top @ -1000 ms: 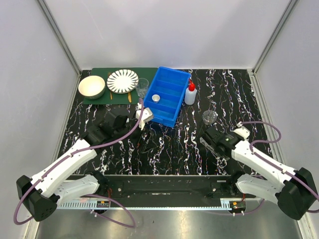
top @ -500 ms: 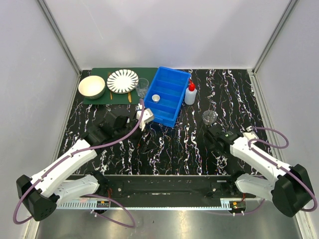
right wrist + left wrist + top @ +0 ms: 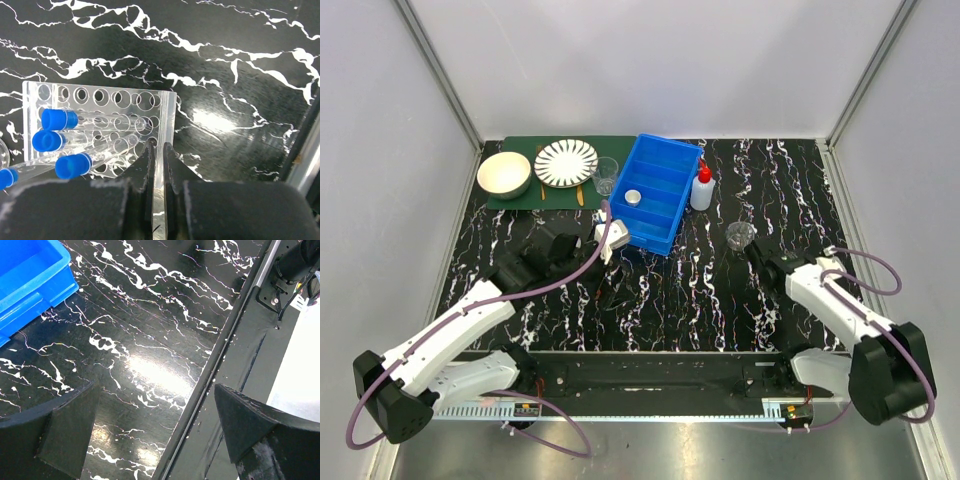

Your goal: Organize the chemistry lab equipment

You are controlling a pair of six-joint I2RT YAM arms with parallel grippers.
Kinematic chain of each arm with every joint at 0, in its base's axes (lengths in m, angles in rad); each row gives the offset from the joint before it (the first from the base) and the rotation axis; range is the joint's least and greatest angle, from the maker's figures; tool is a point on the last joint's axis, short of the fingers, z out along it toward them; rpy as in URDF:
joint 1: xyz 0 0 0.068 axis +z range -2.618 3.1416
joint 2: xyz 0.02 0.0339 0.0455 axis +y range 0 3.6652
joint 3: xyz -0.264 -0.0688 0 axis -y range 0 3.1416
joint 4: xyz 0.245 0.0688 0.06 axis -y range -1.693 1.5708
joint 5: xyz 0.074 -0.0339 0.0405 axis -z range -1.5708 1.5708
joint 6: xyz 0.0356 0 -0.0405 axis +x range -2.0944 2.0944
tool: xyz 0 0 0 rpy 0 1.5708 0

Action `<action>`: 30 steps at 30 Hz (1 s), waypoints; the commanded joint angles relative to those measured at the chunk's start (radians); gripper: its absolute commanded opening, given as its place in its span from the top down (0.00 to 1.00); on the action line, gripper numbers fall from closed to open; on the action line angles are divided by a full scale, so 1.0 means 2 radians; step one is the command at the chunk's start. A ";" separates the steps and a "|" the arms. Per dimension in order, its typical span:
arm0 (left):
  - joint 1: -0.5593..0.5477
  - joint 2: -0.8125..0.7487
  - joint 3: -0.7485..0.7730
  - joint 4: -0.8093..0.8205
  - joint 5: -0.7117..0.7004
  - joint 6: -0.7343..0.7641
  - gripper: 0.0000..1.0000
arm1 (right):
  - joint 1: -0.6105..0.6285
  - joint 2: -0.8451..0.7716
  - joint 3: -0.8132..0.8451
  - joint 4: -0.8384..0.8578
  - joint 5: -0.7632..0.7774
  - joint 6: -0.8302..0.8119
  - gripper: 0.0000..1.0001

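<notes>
The right arm has swung its forearm out toward the right side of the worktop [image 3: 670, 290], bringing the right tool [image 3: 158, 148] slightly to the right, while the left arm is holding its earlier pose. Nearest the arms, the right tool is pinching the end wall of the clear plastic tube rack [image 3: 100, 95], its fingers almost closed on the thin plate. The rack is resting on the worktop, and blue-capped tubes [image 3: 59, 119] are lying flat across it. On the other side, the left tool [image 3: 155, 390] is hanging spread wide over bare worktop with nothing in it, just short of the near corner of the blue bin [image 3: 672, 165]. Farther back, a small clear beaker is standing alone to the right of the bin. A round lid [image 3: 633, 197] is sitting in one of the bin's compartments, and the squeeze bottle [image 3: 702, 188] with its red nozzle is standing upright against the bin's right wall. At the far left, a clear glass [image 3: 605, 175], a striped plate [image 3: 566, 162] and a cream bowl [image 3: 504, 174] are sitting on a green mat [image 3: 520, 198].
</notes>
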 commanded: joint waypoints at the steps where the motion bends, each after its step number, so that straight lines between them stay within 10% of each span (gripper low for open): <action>1: -0.003 -0.005 -0.002 0.011 -0.013 -0.003 0.01 | -0.034 0.032 0.032 0.069 -0.004 -0.058 1.00; 30: -0.004 -0.001 0.001 0.010 -0.017 0.000 0.01 | -0.177 0.294 0.207 0.251 -0.073 -0.236 1.00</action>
